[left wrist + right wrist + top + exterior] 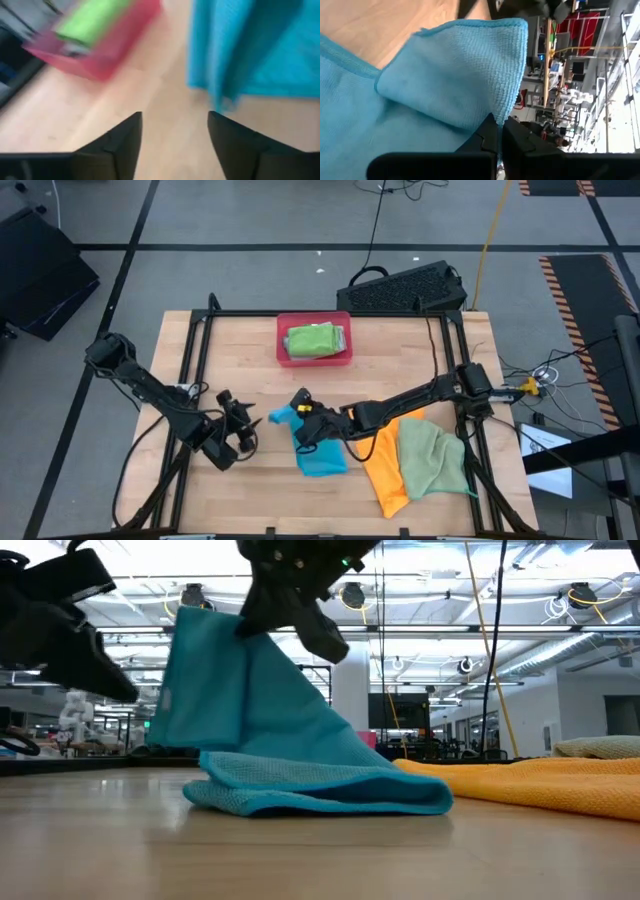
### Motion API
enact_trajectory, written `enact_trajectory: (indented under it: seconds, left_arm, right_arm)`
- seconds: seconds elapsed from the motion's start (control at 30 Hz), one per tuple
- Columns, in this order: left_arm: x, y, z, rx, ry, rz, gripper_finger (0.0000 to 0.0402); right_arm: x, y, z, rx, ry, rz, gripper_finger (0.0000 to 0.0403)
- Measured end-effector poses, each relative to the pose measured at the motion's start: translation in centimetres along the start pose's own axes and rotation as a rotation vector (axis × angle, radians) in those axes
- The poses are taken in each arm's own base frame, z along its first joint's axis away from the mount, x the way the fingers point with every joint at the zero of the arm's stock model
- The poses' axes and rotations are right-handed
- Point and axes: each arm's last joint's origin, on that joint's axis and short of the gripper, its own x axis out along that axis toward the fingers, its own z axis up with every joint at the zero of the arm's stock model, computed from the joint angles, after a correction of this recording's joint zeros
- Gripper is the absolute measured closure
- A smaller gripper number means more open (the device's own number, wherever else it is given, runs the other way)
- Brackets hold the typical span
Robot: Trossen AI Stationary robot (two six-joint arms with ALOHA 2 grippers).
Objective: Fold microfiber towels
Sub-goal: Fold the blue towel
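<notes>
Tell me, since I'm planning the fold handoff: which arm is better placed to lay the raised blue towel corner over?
Right. The right end effector is shut on the blue towel, holding one corner raised above the table. The left end effector stands open beside it, holding nothing.

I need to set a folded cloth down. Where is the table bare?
Bare wood lies between the pink tray and the left gripper, and right of the tray. Crowded: the front right, where the blue towel, orange towel and green towel lie.
</notes>
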Motion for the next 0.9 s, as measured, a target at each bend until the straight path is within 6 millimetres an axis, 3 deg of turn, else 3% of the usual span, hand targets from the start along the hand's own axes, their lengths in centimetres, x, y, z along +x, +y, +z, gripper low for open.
enact_trajectory:
  seconds: [0.1, 0.37, 0.63, 0.9]
  left_arm:
    - [0.5, -0.1, 0.2, -0.015, -0.093, 0.039, 0.0144]
    - [1.2, -1.5, -0.3, -0.035, -0.232, -0.144, 0.0080]
    - [2.8, -1.5, -2.9, -0.065, -0.183, -0.106, 0.0087]
    - [5.1, -2.1, -2.7, -0.094, -0.195, -0.063, 0.0091]
  right_arm:
    - [-0.3, 0.3, -0.4, 0.022, 0.005, 0.008, 0.0403]
    - [0.0, 0.3, -0.8, 0.050, 0.010, 0.008, 0.0403]
    - [0.5, -0.1, -1.5, 0.088, 0.028, 0.006, 0.0403]
    - [0.8, -0.2, -1.8, 0.129, 0.035, 0.006, 0.0403]
